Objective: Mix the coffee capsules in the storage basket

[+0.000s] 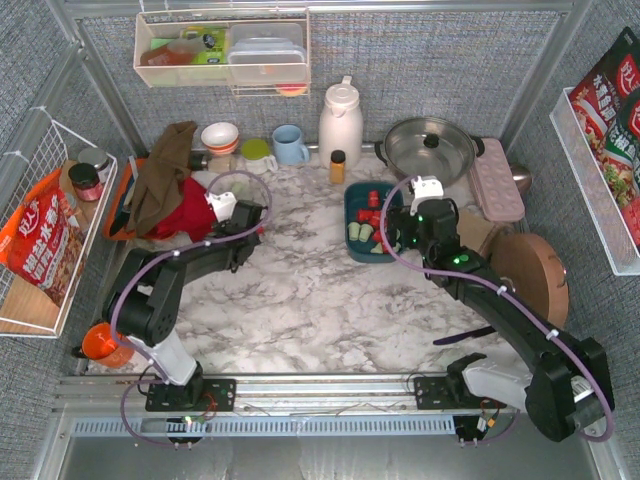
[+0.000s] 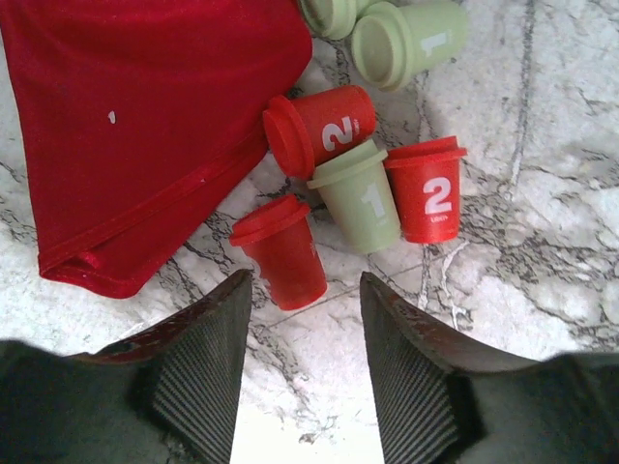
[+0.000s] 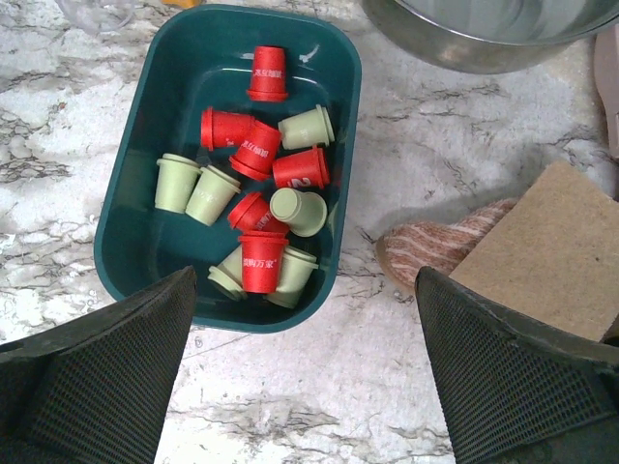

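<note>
at the far left of the left wrist view a red cloth (image 2: 145, 116) lies on the marble desk (image 2: 542, 290), its hem just beside a loose cluster of coffee capsules (image 2: 360, 198), red and mint green, some marked 1 or 2. these lie outside the bin, well apart from it in the top view.

the left pincer (image 2: 306, 309) hovers over them, released, with a moderate gap between its ribbed fingers (image 2: 208, 367). it holds and touches nothing. the nearest red capsule (image 2: 283, 249) lies on its side just ahead of the gap, flanged rim toward the cloth.

the step in hand looks like picking up that pod. to do it well, come a little forward and down so the fingers straddle the tapered body just under the flange, where the grip should not slide off. clench gently, since the thin shell probably dents. keep the left finger off the cloth hem, and avoid nudging the green pod that touches the red one's neighbours.

further right, the dark teal storage basket (image 3: 135, 232) sits on the desk, holding about a dozen pods in a jumble, red and green already interleaved.

the right pincer (image 3: 305, 319) hangs above the basket's near edge, released and spread wide, though narrower than the basket is across. it grasps nothing and touches nothing.

right of the basket lie a striped cloth (image 3: 435, 256) and a brown board (image 3: 556, 251), with a steel pot (image 3: 484, 29) behind.
</note>
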Controlling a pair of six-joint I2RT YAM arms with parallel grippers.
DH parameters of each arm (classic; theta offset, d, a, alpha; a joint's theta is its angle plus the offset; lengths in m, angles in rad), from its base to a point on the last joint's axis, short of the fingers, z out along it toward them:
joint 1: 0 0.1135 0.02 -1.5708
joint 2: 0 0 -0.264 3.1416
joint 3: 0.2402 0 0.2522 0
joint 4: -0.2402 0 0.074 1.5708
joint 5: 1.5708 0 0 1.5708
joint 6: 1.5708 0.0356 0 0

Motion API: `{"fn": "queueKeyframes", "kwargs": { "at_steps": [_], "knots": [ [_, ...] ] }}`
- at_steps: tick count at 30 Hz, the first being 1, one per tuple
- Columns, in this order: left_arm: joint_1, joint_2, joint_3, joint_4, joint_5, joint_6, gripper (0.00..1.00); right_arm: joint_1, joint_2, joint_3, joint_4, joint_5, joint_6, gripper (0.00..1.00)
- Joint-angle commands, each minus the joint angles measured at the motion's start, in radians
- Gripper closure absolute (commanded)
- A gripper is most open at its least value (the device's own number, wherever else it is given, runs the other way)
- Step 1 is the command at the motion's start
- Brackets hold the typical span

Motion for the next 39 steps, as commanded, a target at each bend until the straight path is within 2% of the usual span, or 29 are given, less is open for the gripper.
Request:
{"fn": "queueKeyframes", "kwargs": {
  "at_steps": [1,17,24,28,33,37,39],
  "knots": [
    [0.015,0.047,0.044,-0.046,0.002,-0.081,0.45,-0.003,-0.008,-0.004,0.042,-0.027,0.012,0.01],
    [0.062,0.150,0.074,-0.032,0.014,-0.129,0.51,-0.004,-0.005,0.003,0.035,-0.085,0.006,0.01],
    [0.066,0.082,0.027,0.004,0.044,-0.090,0.70,-0.004,-0.004,0.005,0.033,-0.092,0.004,0.01],
    [0.061,-0.040,-0.038,0.090,0.128,0.000,0.75,-0.004,-0.002,0.009,0.029,-0.100,0.003,0.01],
    [0.012,-0.236,-0.149,0.262,0.305,0.182,0.75,-0.004,0.003,0.017,0.025,-0.120,0.013,0.01],
    [-0.099,-0.359,-0.234,0.425,0.426,0.428,0.75,-0.006,0.011,0.031,0.010,-0.133,0.039,0.01],
    [-0.165,-0.416,-0.290,0.549,0.537,0.568,0.75,-0.009,0.013,0.032,0.009,-0.137,0.058,0.01]
  ]
}}
